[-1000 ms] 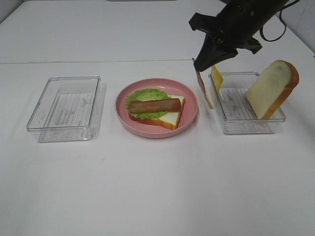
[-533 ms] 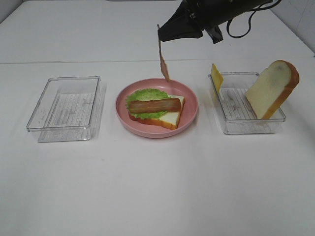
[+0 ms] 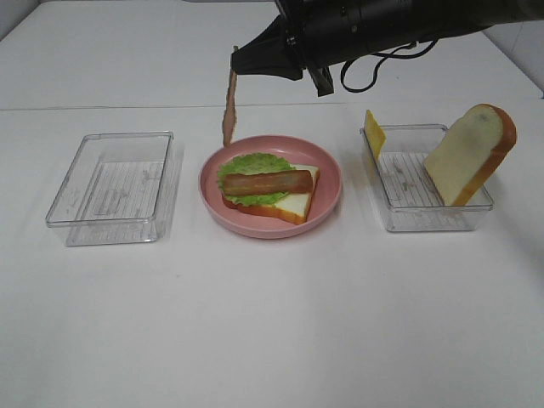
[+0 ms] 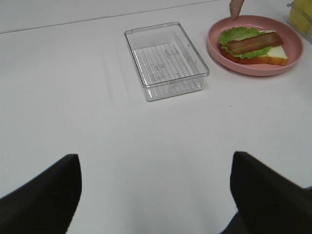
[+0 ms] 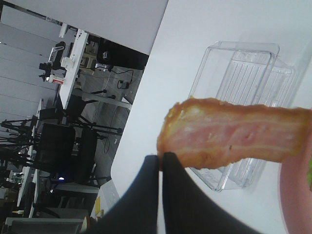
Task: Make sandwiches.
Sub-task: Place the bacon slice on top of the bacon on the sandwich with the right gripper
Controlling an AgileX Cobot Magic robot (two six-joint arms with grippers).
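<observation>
On the pink plate (image 3: pixel 330 194) lies the open sandwich (image 3: pixel 270 189): a white bread slice, green lettuce and one bacon strip (image 3: pixel 268 181) on top. My right gripper (image 3: pixel 235 61) reaches across from the right and is shut on the upper end of a second bacon strip (image 3: pixel 229 109), which hangs upright over the plate's far left rim. The right wrist view shows that strip (image 5: pixel 234 136) pinched at its end by the shut gripper (image 5: pixel 161 163). My left gripper (image 4: pixel 156 195) is open and empty over bare table, well short of the sandwich (image 4: pixel 253 45).
An empty clear tray (image 3: pixel 115 180) stands left of the plate. The clear tray on the right (image 3: pixel 425 212) holds a yellow cheese square (image 3: pixel 373 133) and a bread slice (image 3: pixel 472 153), both leaning upright. The dark right arm (image 3: pixel 382 25) spans the back of the table.
My right gripper has carried the hanging bacon strip leftward, from beside the right tray to above the plate's far left rim. The left gripper has not moved.
</observation>
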